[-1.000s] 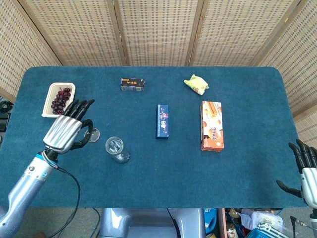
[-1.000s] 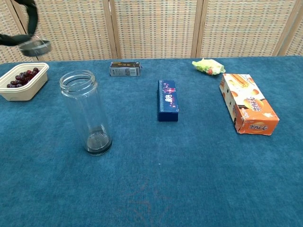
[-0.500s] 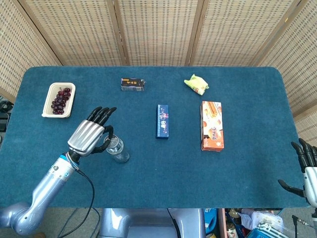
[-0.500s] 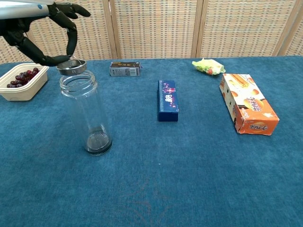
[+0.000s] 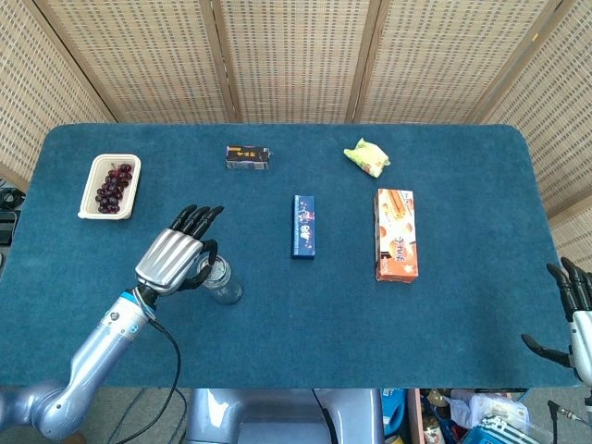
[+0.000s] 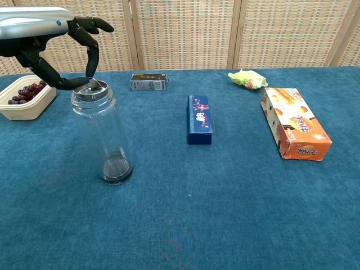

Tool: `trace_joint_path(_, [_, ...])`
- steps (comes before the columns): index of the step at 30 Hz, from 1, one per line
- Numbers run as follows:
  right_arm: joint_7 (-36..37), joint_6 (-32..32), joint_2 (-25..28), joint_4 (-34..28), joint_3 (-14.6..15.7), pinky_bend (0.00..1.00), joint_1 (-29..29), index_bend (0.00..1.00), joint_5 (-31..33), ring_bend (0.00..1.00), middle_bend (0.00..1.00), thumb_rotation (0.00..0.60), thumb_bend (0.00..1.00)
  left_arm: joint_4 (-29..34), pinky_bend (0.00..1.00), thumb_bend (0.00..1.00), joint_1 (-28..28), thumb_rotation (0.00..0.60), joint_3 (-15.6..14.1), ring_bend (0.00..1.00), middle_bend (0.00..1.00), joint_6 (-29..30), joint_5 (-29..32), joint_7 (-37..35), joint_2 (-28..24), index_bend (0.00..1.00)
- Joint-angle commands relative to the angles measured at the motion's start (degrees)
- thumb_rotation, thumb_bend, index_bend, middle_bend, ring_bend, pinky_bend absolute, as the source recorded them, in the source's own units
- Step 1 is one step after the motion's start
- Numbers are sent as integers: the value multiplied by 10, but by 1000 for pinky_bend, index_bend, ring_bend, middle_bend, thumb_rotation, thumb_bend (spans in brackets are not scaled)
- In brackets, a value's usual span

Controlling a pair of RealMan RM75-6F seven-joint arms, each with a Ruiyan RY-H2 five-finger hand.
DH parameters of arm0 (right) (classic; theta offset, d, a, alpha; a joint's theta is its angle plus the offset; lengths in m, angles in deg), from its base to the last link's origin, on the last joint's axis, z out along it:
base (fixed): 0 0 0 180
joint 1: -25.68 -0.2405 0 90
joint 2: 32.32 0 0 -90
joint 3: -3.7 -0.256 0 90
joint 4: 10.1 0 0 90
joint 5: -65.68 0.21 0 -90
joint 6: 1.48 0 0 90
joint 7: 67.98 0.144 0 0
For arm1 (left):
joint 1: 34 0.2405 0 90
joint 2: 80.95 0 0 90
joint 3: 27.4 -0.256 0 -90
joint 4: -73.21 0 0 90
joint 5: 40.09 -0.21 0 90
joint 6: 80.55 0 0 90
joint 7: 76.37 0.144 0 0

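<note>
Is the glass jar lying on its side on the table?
No. In the chest view the glass jar stands upright on the blue table, with the left hand holding a lid at its mouth.

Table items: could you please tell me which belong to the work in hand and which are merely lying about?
In hand:
left hand
lid, held at the jar's mouth
glass jar, upright

Lying about:
tray of grapes
small dark box
blue box
orange box
yellow packet
</note>
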Motion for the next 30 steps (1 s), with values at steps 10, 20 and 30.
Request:
trace_joint_path(10, [0, 0, 0, 0, 0, 0, 0, 0, 0, 0, 0, 600, 0, -3, 0, 436, -4, 600, -10, 0, 0, 5, 5, 3, 1, 22])
trace_joint_path(20, [-1, 0, 0, -1, 0, 0, 0, 0, -2, 0, 0, 600, 0, 10, 0, 428, 11, 600, -11, 0, 0, 21, -24, -34, -24, 0])
trace_joint_path(30, [-6, -2, -2, -2, 2, 0, -2, 0, -5, 0, 0, 600, 0, 34, 0, 676, 68, 600, -57, 0, 0, 21, -112, -125, -120, 162])
